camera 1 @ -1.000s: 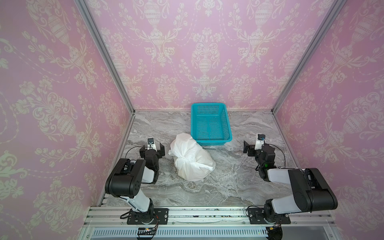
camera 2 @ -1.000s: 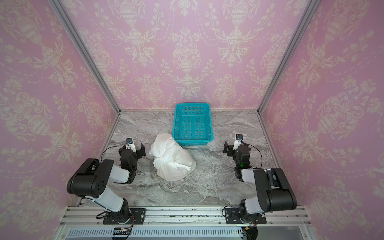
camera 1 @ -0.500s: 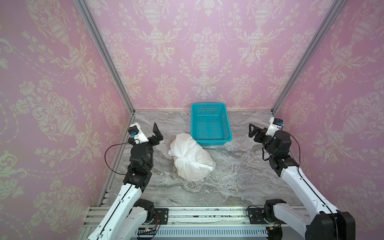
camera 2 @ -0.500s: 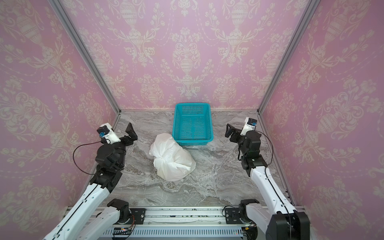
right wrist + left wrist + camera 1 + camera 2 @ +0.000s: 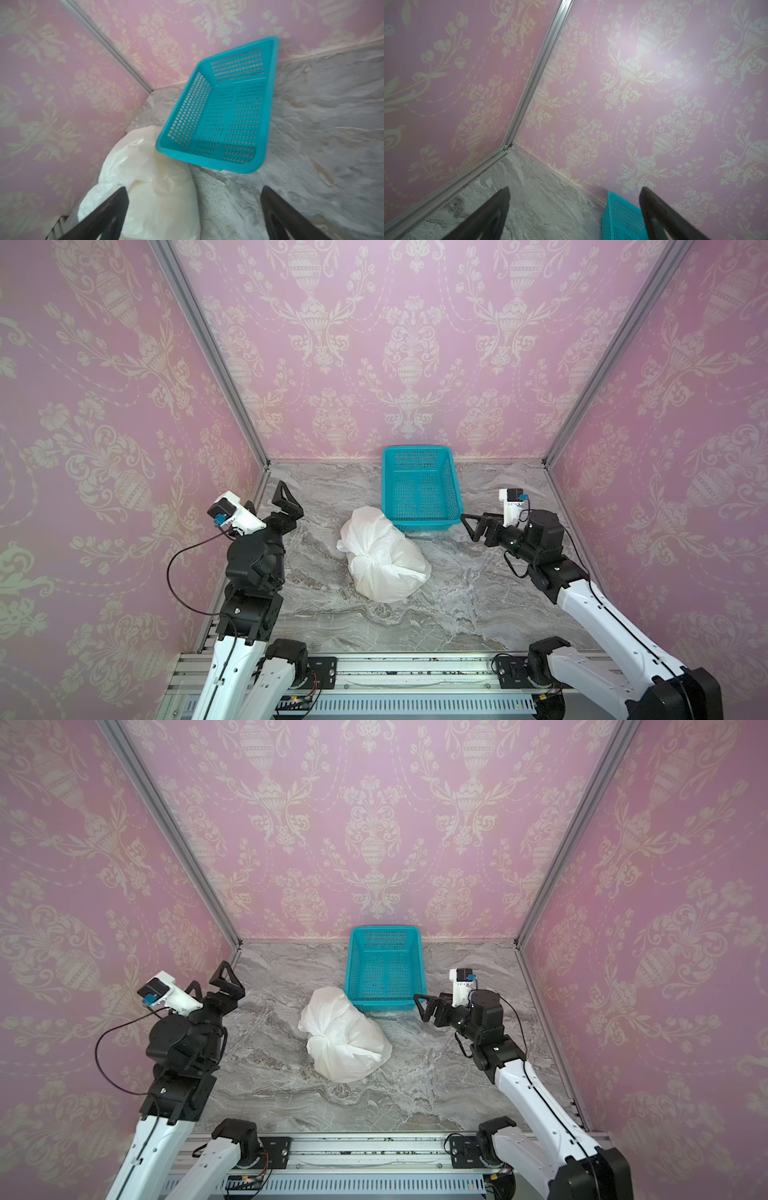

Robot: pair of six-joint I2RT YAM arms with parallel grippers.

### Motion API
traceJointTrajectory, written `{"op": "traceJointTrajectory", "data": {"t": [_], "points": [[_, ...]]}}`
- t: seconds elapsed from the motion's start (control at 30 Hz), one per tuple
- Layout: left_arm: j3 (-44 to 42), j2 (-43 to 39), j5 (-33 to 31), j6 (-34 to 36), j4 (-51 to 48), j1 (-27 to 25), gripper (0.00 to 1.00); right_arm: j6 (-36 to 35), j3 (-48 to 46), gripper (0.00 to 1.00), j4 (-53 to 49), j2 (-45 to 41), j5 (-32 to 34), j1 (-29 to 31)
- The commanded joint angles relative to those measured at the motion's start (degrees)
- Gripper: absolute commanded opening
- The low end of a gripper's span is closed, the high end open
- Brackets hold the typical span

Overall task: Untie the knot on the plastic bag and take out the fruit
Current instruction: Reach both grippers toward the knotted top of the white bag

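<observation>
- Both arms have risen from their folded rest near the worktop's [image 5: 478,593] front edge and are now stretched out over it.
- The left end effector [image 5: 270,506] is lifted near the left edge, aimed at the back-left corner. It is released: in the left wrist view its fingers [image 5: 492,214] stand wide apart with nothing between them.
- The right end effector [image 5: 473,526] has swung in from the right edge to just beside the teal basket's [image 5: 420,526] front right corner. It is also released and empty.
- The plastic bag [image 5: 382,560] has not moved. It lies mid-worktop, its far end against the basket's front left corner.
- The knot [image 5: 365,558] is still tied and faces the left edge.
- The fruit is hidden inside the bag.
- Judgement: the task is only starting. Neither end effector touches the bag, and the left one must turn back toward the knot.
</observation>
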Motion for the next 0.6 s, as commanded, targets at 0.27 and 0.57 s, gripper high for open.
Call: {"op": "traceJointTrajectory", "data": {"t": [0.27,0.57], "points": [[-10.25,9.21,16.86,-4.01,1.33,0.18,0.91,-13.25,11.27,0.92,-10.94,6.77,5.14,21.13],[-14.34,11.17,25.97,-2.96,9.49,-4.11,0.86,-16.59,15.57,0.86,-13.06,16.73,7.02,24.65]]}}
